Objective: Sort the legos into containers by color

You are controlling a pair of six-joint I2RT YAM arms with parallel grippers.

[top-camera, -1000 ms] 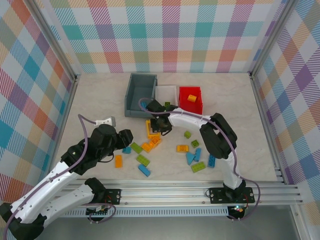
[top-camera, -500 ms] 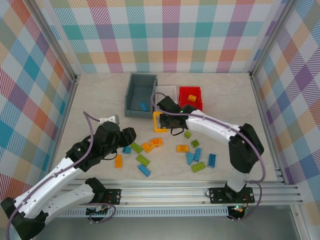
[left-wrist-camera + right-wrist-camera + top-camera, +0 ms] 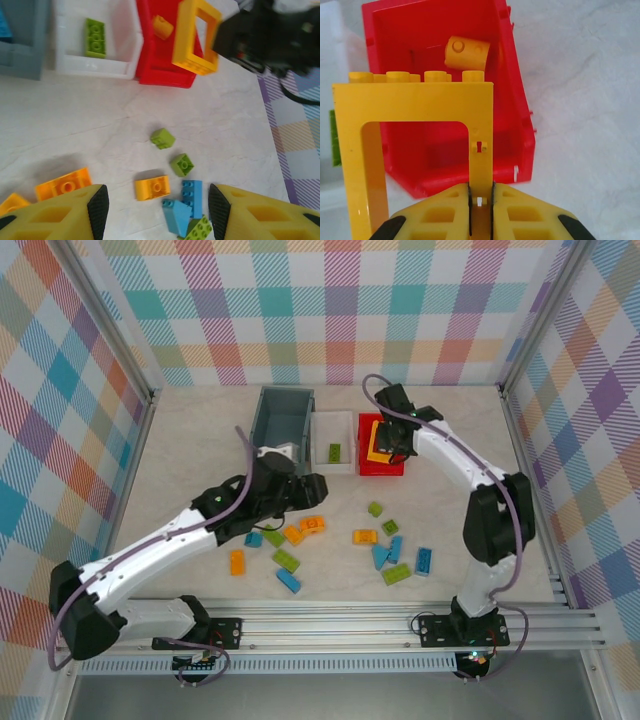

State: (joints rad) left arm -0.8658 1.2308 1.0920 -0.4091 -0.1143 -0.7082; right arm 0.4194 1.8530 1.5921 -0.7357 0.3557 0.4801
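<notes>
My right gripper [image 3: 480, 200] is shut on one side bar of the open orange frame [image 3: 415, 130], holding it above the red bin [image 3: 520, 100]. One orange brick [image 3: 466, 53] lies inside that bin. From the top the frame [image 3: 378, 443] hangs over the red bin [image 3: 395, 466]. The white bin [image 3: 322, 428] holds a lime green brick [image 3: 334, 452]; the grey-blue bin [image 3: 268, 415] stands left of it. My left gripper [image 3: 157, 207] is open above loose bricks: an orange one [image 3: 152, 188], a blue one [image 3: 191, 192] and two green ones [image 3: 163, 138].
More blue, green and orange bricks [image 3: 287, 560] lie scattered across the table's middle. The metal rail [image 3: 400, 620] runs along the near edge. Checked walls close in the left, right and back sides.
My right gripper has carried the orange frame from the table's middle up and right to above the red bin. The left arm has stretched forward toward the bins.
</notes>
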